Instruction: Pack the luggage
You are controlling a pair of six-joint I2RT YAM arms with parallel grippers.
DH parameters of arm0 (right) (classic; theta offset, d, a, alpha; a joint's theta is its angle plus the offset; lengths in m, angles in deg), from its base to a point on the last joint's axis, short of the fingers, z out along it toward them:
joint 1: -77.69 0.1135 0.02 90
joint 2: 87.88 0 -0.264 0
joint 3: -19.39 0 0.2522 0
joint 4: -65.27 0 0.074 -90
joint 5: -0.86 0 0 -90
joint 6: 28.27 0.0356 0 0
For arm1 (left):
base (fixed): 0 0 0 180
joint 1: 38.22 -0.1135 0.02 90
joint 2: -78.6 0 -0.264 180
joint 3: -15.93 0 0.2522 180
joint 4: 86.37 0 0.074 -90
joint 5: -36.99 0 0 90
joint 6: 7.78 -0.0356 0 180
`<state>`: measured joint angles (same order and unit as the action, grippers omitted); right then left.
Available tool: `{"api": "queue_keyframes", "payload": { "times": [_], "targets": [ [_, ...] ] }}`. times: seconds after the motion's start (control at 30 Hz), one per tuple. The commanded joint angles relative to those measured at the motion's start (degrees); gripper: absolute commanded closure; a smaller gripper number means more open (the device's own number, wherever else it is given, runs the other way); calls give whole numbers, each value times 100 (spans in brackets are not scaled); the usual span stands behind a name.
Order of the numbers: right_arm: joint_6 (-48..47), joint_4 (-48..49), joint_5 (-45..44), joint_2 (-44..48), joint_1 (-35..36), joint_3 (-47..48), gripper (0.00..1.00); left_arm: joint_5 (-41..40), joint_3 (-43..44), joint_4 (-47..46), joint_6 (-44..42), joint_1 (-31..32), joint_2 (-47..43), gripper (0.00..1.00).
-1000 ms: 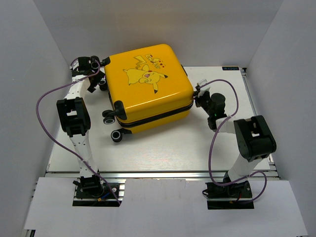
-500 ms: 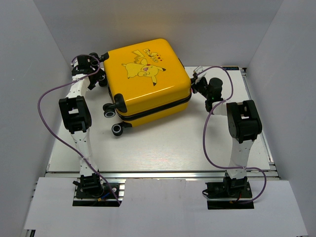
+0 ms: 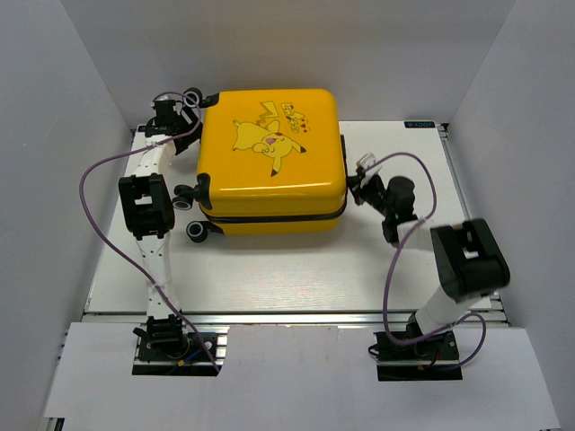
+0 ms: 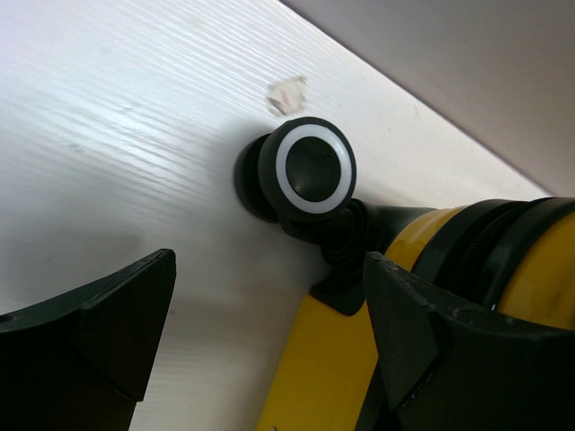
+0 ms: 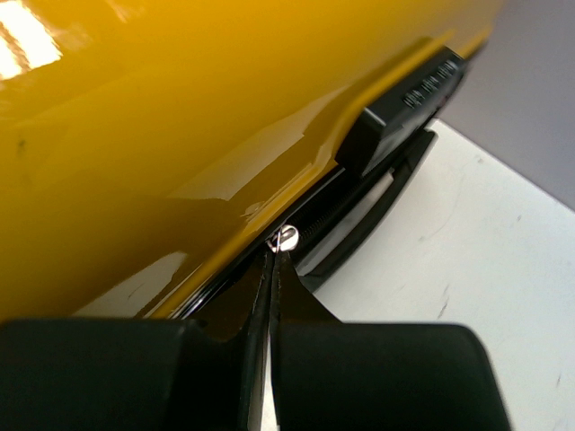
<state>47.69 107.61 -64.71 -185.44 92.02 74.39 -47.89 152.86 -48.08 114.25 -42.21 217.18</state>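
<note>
Right hand (image 5: 272,260): clenched, fingers pressed flat together. Tips sit at the zip seam of the luggage (image 3: 269,171), against a small silver zipper pull (image 5: 286,239). Cannot tell whether the pull is pinched or only touched. The black side handle (image 5: 404,99) is just beyond the tips.

Left hand (image 4: 269,269): released, fingers spread wide, grasping nothing. It hovers at the case's far left corner, with one black wheel (image 4: 314,166) ahead of the gap and not touching either finger.

Luggage: lies flat on the table (image 3: 296,269) toward the back, cartoon side up, wheels to the left, between the two arms. Both shells are together. The dark seam along the near edge looks shut in the top view.

Progress, as a judgement: the lid is down, so the filling appears to be finished and the work has reached the closing stage. The zip on the right side is likely the step in hand. How much of the zip run is left cannot be read, since the far and left sides are hidden. Contents are not visible.
</note>
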Motion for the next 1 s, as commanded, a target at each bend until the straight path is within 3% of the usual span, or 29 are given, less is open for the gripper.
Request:
{"api": "queue_keyframes", "payload": {
  "times": [0.0,0.1,0.23,0.4,0.57,0.67,0.7,0.77,0.9,0.97],
  "targets": [
    [278,262,1065,877,1175,-843,100,1446,23,-72,-863,1171,-200,5],
    [603,95,626,1677,1598,-1468,100,1640,-144,-54,-1119,1576,-253,5],
    [903,-213,-681,2660,1924,-2030,100,1764,12,-37,-1322,1954,-200,3],
    [1263,-363,-2035,3434,1890,-2461,100,1562,514,139,-1384,2192,37,2],
    [1738,-300,-1801,3849,1889,-2743,100,842,1005,481,-1050,2139,-304,2],
    [1887,-441,-1476,3797,1916,-2717,100,-184,954,841,-865,2086,-1024,2],
    [1914,-433,-1371,3727,1916,-2700,100,-953,937,964,-813,2086,-1209,2],
    [1879,-433,-1300,3639,1916,-2629,100,-1416,901,1342,-874,2086,-1711,2],
    [1844,-275,-1230,3507,1925,-2550,100,-3152,832,2517,-779,1876,-2352,2],
    [1826,-248,-1238,3516,1933,-2533,100,-3420,674,3080,-638,1710,-2677,2]
  ]
}}
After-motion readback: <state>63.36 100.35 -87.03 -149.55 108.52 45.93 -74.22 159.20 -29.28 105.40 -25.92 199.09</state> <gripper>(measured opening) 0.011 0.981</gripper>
